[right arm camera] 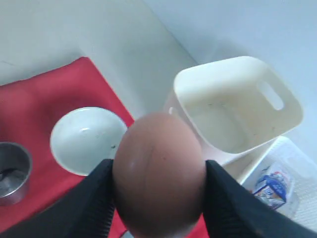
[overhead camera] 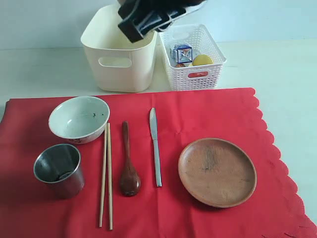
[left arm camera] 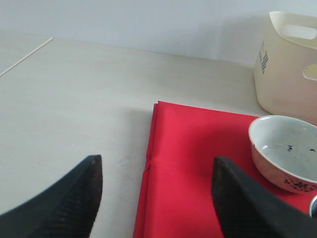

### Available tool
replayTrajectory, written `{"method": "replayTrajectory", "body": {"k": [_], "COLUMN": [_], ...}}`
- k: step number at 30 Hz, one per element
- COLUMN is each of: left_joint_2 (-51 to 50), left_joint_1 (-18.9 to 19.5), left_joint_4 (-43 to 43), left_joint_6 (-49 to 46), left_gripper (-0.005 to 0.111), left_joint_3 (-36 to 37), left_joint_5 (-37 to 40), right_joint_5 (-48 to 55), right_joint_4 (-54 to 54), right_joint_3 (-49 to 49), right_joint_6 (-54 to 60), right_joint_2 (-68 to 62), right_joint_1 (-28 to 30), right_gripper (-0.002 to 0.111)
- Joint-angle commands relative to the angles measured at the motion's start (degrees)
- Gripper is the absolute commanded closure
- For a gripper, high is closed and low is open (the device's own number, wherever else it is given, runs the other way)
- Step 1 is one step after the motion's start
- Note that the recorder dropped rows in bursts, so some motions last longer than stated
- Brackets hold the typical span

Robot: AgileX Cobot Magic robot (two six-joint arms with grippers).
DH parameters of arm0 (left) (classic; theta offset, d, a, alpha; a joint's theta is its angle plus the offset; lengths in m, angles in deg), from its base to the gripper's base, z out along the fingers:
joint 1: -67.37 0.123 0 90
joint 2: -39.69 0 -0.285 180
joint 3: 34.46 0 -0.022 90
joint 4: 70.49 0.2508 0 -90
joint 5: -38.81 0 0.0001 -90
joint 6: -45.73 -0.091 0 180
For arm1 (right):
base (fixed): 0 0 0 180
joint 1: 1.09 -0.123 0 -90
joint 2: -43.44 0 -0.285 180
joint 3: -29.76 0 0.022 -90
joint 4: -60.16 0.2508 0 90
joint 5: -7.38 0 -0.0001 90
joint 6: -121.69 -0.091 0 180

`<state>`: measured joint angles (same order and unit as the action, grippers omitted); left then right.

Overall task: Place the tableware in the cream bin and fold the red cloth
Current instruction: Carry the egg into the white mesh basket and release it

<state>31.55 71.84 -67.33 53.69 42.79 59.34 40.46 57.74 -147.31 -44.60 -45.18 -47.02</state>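
On the red cloth (overhead camera: 198, 111) lie the tableware pieces: a pale bowl (overhead camera: 79, 119), a steel cup (overhead camera: 58, 168), chopsticks (overhead camera: 106, 173), a dark wooden spoon (overhead camera: 129, 166), a knife (overhead camera: 155, 148) and a brown plate (overhead camera: 217, 171). The cream bin (overhead camera: 119, 62) stands behind the cloth with nothing in it. My right gripper (right arm camera: 157, 171) is shut on a brown egg (right arm camera: 158, 146); it hangs high over the bins (overhead camera: 141, 22). My left gripper (left arm camera: 157, 159) is open and holds nothing, over the cloth's edge (left arm camera: 198, 163) near the bowl (left arm camera: 285, 148).
A white lattice basket (overhead camera: 198, 74) stands right of the cream bin and holds a milk carton (overhead camera: 183, 52) and a lemon (overhead camera: 202, 60). Bare pale table surrounds the cloth. The cloth's scalloped edge runs down the right side.
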Motion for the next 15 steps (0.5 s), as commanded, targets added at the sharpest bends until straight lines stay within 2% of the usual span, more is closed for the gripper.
{"method": "replayTrajectory", "body": {"k": [1,7,15], "left_joint_2": [0.35,0.35,0.35], "left_joint_1": [0.08,0.08,0.08], "left_joint_4": [0.27,0.27,0.27], "left_joint_6": [-0.32,-0.32,-0.32], "left_gripper": [0.045,0.045,0.045], "left_joint_3": [-0.02,-0.02,-0.02], "left_joint_5": [-0.36,-0.36,-0.36], "right_joint_5": [-1.53,-1.63,-4.53], "right_joint_4": [-11.70,-13.01,-12.65], "right_joint_3": [-4.34,-10.90,-15.59], "right_joint_6": [-8.37,-17.88,-22.82], "right_joint_2": [-4.45,-14.20,-23.10], "right_joint_1": [1.10,10.36,17.18], "right_gripper": [0.108,0.108,0.108]}}
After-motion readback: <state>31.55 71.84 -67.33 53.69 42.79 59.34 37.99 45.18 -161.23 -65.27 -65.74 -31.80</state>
